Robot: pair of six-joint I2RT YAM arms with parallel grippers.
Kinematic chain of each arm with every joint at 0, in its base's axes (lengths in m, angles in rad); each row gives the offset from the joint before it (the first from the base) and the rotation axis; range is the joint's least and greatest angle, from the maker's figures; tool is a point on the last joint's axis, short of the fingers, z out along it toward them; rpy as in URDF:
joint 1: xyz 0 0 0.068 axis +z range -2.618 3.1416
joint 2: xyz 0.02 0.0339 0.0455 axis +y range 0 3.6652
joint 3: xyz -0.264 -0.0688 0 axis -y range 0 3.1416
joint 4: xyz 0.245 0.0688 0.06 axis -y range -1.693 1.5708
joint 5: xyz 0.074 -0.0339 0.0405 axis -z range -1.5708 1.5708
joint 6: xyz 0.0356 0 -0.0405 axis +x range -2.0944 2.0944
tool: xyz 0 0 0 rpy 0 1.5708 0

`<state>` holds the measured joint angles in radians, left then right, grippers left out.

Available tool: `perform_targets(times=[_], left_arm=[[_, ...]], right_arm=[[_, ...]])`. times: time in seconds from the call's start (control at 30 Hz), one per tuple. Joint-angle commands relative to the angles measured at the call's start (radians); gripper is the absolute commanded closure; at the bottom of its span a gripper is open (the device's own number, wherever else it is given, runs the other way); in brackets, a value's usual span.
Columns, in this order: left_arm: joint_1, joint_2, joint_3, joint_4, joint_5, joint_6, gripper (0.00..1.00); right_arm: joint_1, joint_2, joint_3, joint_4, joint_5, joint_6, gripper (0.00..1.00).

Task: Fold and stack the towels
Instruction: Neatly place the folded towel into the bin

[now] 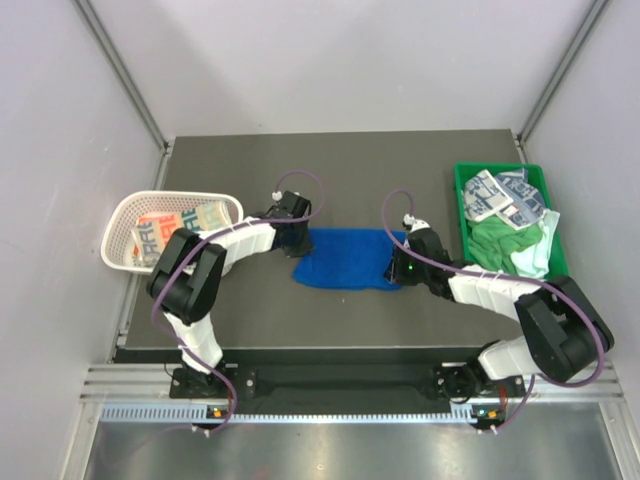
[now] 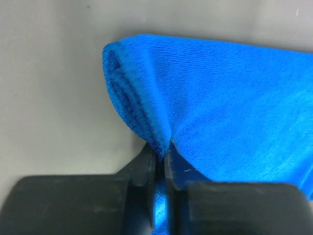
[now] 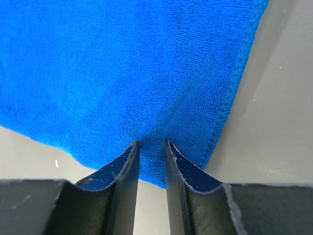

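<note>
Two grippers meet on one blue towel [image 1: 350, 258] [image 2: 220, 98] [image 3: 122, 63], which lies flat at the centre of the dark table [image 1: 350, 170] in the top view. The left gripper [image 1: 296, 237] [image 2: 160, 149] sits at the towel's left end, its jaws pressed together on the layered, folded edge. The right gripper [image 1: 404, 264] [image 3: 151, 144] is at the towel's right end, jaws narrow, with cloth puckered between the tips near a hemmed corner. At the left of the frame, a white mesh basket [image 1: 122, 208] holds printed towels [image 1: 165, 232]. At the upper right, a green tray [image 1: 461, 195] carries white towels with blue-grey print [image 1: 500, 195], a green towel [image 1: 493, 240] and a pale mint towel [image 1: 537, 255].
</note>
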<state>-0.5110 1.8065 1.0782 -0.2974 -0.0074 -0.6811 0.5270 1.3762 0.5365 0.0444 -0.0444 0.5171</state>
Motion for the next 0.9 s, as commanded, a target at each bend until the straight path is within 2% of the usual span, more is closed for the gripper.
perform_targets(times=[0.0,0.1,0.23,0.37,0.53,0.63,0.87], left_arm=[[-0.011,0.088,-0.034,-0.144,-0.103,0.017,1.0],[-0.023,0.074,0.021,-0.204,-0.215,0.047,1.0],[-0.04,0.053,0.13,-0.392,-0.429,0.072,1.0],[-0.04,0.004,0.209,-0.511,-0.61,0.087,1.0],[-0.026,-0.064,0.295,-0.608,-0.831,0.104,1.0],[0.011,-0.104,0.322,-0.637,-0.9,0.12,1.0],[0.094,-0.213,0.33,-0.638,-0.967,0.186,1.0]], right_arm=[[-0.001,-0.032,-0.006,0.034,-0.046,-0.008,0.73],[-0.002,-0.051,0.0,0.031,-0.055,-0.005,0.73],[-0.001,-0.083,0.022,0.02,-0.066,-0.005,0.72],[-0.001,-0.108,0.042,-0.001,-0.071,-0.017,0.71],[-0.001,-0.115,0.063,-0.034,-0.08,-0.04,0.71],[-0.001,-0.115,0.071,-0.041,-0.086,-0.048,0.71],[0.001,-0.114,0.079,-0.041,-0.1,-0.049,0.72]])
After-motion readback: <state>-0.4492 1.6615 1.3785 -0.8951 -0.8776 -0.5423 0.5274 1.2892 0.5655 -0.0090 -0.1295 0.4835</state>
